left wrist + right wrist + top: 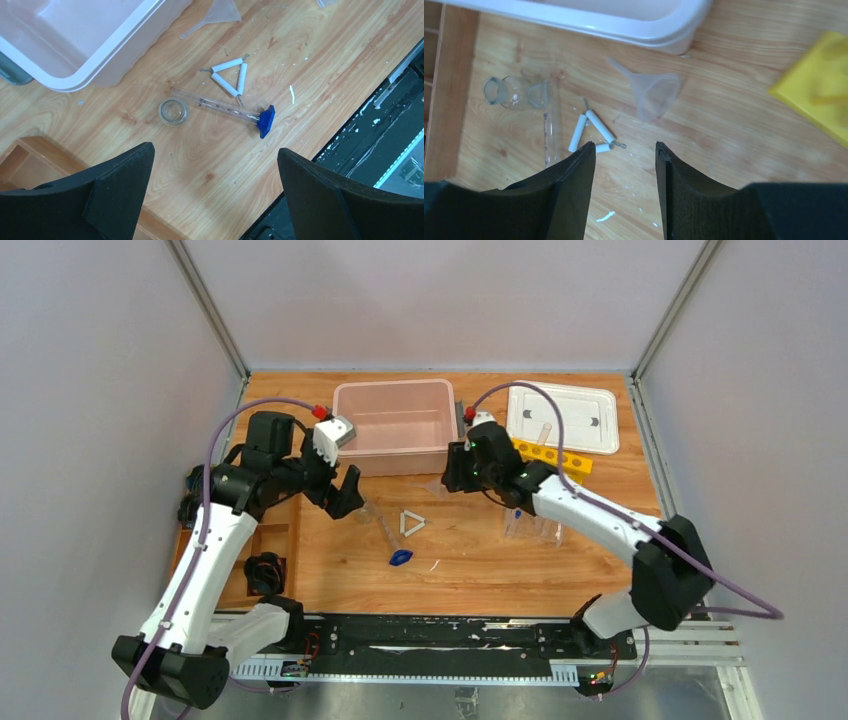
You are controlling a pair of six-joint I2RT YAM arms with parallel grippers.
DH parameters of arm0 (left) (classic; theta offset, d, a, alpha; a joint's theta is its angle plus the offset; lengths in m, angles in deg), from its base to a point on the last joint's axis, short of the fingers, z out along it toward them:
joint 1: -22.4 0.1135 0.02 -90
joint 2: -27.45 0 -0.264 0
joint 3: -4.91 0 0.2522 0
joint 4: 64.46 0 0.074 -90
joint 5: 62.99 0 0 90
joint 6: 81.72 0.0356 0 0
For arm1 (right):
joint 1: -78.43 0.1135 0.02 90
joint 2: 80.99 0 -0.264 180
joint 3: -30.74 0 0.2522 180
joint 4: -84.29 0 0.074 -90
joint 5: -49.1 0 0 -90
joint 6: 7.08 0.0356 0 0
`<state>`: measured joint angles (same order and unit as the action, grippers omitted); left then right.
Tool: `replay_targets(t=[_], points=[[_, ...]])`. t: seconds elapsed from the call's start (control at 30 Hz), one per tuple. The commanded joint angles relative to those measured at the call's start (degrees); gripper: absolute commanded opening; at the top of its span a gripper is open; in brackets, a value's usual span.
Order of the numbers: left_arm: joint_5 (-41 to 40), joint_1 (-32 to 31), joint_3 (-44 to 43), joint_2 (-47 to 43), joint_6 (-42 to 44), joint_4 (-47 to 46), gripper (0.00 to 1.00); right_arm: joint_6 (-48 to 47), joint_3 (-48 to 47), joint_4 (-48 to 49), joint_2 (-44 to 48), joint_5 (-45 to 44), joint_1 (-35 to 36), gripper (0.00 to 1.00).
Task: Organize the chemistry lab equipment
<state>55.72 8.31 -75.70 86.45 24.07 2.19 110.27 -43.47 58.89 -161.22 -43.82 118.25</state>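
Hovering over the middle of the table, both tools hold nothing. The left tool gapes wide, bare wood between its fingers. The right tool stands partway apart, also w/ only wood in the gap.

We see the pink bin at the middle of the far edge and the white lid in the far right corner. The yellow rack lies just in front of the lid, its left end hidden by the right arm. The clear rack sits right of centre, partly behind that arm. One blue-capped tube shows there; any others we can't count.

Mid-table lie the white triangle and the marked clear tube, on its side w/ its blue foot toward the near edge. The beaker is at that tube's open end; touching or not, we can't tell. The funnel lies tipped over near the bin's near wall, and the left wrist view cuts it off at the top.

In the right wrist view a finger hides the tube's foot, and the yellow rack is blurred & cropped. From above, beaker & funnel are barely visible.
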Motion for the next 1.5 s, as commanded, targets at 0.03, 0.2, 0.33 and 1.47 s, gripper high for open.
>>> replay_targets(t=[0.03,0.2,0.33,1.47], points=[[-1.4,-0.3,0.8,-3.1,0.7,0.7,1.00,-2.7,2.7,17.3,-7.5,5.3,2.8,0.51],[-3.1,-0.3,4.2,-4.3,2.6,0.8,1.00,-2.9,3.2,22.4,-13.2,3.1,3.4,0.47],[-4.6,-0.3,5.6,-4.4,3.8,0.9,1.00,-3.2,2.6,23.5,-16.5,-1.6,3.9,0.44],[-5.3,-0.3,2.1,-5.0,4.0,2.3,1.00,-7.0,1.3,21.8,-16.7,-3.4,7.3,0.00]])
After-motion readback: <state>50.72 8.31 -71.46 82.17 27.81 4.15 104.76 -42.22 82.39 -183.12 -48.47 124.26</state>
